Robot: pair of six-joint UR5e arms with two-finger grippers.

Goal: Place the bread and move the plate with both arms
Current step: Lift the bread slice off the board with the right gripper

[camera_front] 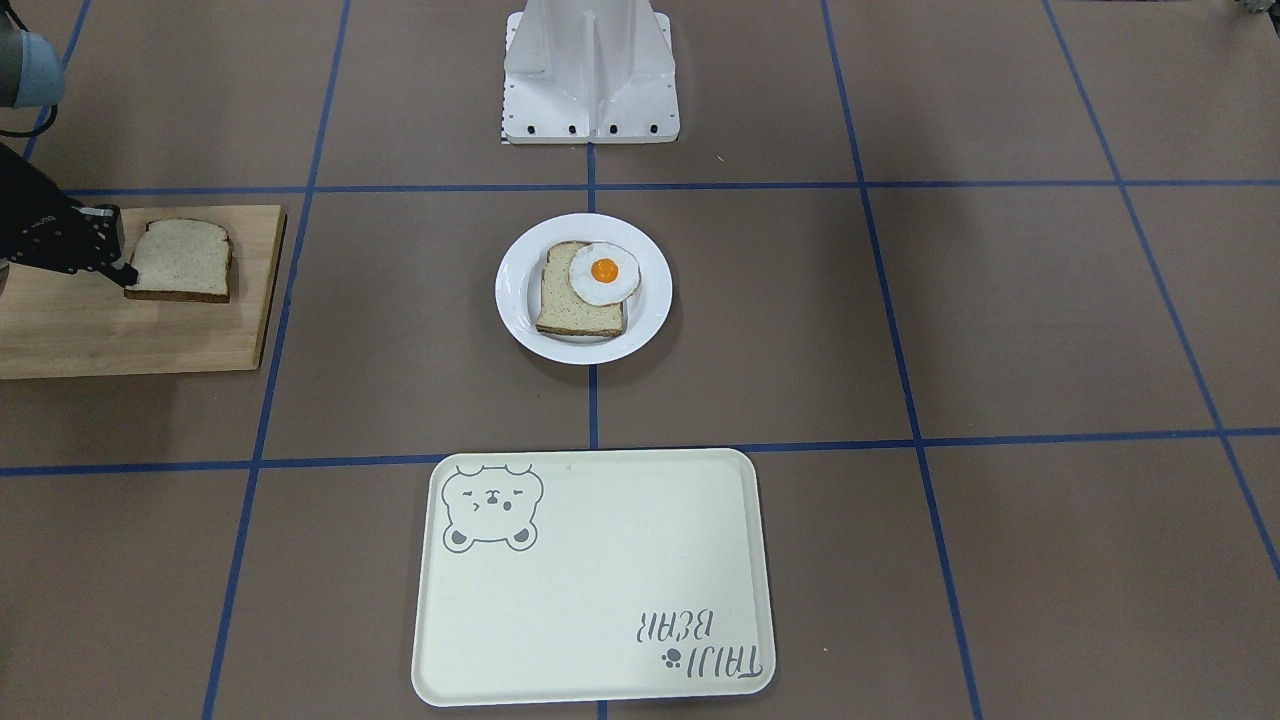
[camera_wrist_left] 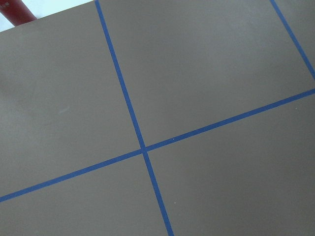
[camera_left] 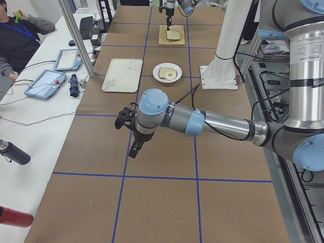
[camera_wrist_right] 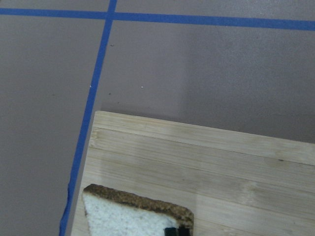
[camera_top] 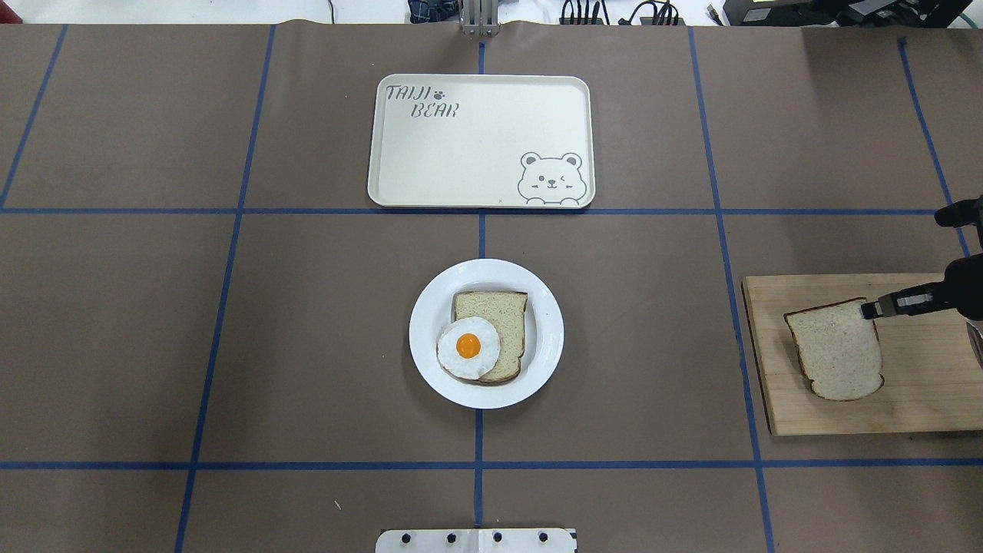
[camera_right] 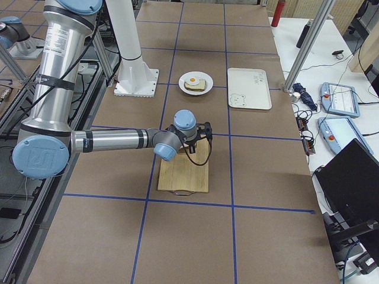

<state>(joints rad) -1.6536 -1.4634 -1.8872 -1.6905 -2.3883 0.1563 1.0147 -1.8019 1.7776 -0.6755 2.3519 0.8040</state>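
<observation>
Matte cream tray (camera_front: 600,580) at 6, glossy round plate (camera_front: 515,300) center, speckled bread (camera_front: 185,258) at 9; right gripper (camera_front: 125,272) touches its crust, grip unclear, left gripper (camera_left: 135,149) open and clear of it.

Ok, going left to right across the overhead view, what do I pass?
The plate with egg and squarer slice → bread on the wooden board → right claw at the bread's corner. The tray is left out: it overlaps the plate.
</observation>
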